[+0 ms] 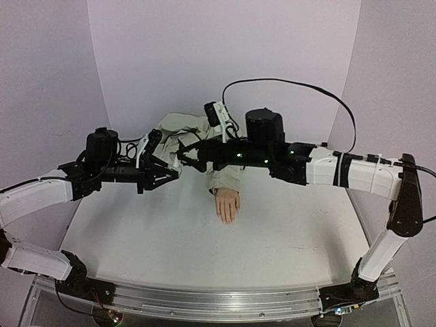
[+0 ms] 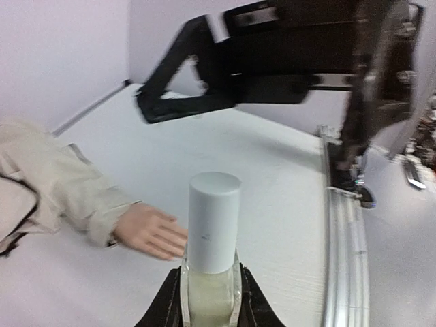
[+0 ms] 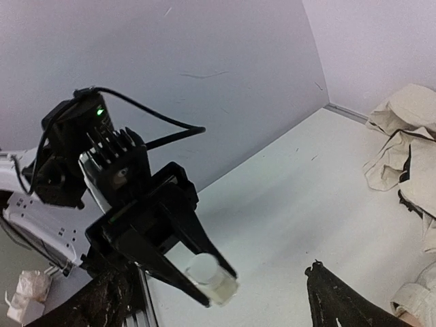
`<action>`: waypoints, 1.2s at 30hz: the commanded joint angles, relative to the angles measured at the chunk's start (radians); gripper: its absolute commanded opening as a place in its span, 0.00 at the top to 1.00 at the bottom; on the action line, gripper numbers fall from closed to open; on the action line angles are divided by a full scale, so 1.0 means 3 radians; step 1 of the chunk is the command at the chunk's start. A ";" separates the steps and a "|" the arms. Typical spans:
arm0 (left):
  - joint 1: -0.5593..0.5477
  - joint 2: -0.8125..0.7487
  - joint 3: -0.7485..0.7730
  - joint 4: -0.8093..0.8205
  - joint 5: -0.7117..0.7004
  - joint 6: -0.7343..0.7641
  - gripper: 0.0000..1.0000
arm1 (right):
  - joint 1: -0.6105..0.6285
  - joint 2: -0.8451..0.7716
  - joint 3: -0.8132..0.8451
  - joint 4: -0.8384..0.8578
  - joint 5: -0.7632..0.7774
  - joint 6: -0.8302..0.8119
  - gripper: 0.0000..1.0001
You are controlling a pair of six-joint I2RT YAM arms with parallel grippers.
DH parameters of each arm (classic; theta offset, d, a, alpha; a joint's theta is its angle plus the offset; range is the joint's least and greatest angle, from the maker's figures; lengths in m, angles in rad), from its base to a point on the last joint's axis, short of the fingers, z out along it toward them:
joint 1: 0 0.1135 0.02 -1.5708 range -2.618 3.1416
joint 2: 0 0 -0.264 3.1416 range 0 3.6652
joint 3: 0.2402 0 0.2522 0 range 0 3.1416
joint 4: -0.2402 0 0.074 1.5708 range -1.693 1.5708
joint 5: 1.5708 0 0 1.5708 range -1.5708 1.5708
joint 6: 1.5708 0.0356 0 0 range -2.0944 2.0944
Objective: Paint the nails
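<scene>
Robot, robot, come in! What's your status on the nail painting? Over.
Left tool shut on the white-capped bottle, cap on. Right tool open, empty. Mannequin hand lies on the table, nails uncovered. No brush out yet.

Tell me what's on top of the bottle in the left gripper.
A white cylindrical cap sits on the bottle. The cap covers the bottle's neck; black fingers clamp its sides.

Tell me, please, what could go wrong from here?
The small clear bottle with a white cylindrical cap is held only by its lower body in the left gripper. If the open right gripper closes off-centre on the cap, it could twist the bottle loose. Dropped, it might spill on the pale mannequin hand or beige sleeve.
</scene>
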 commanded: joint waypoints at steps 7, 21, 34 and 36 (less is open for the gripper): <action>-0.0049 0.0335 0.0449 0.0181 0.2062 -0.0246 1.00 | -0.0096 -0.0215 -0.0230 0.0743 -0.1770 -0.0128 0.19; -0.0069 0.0345 0.0442 0.0182 0.2116 -0.0250 1.00 | -0.0097 0.0225 0.0086 0.1157 -0.2134 0.0170 0.64; -0.0070 0.0321 0.0412 0.0186 0.1942 -0.0220 1.00 | -0.0095 0.0235 0.0042 0.1189 -0.2057 0.0217 0.73; -0.0070 0.0295 0.0394 0.0185 0.1783 -0.0225 1.00 | -0.0091 0.0233 0.0029 0.1189 -0.2004 0.0220 0.85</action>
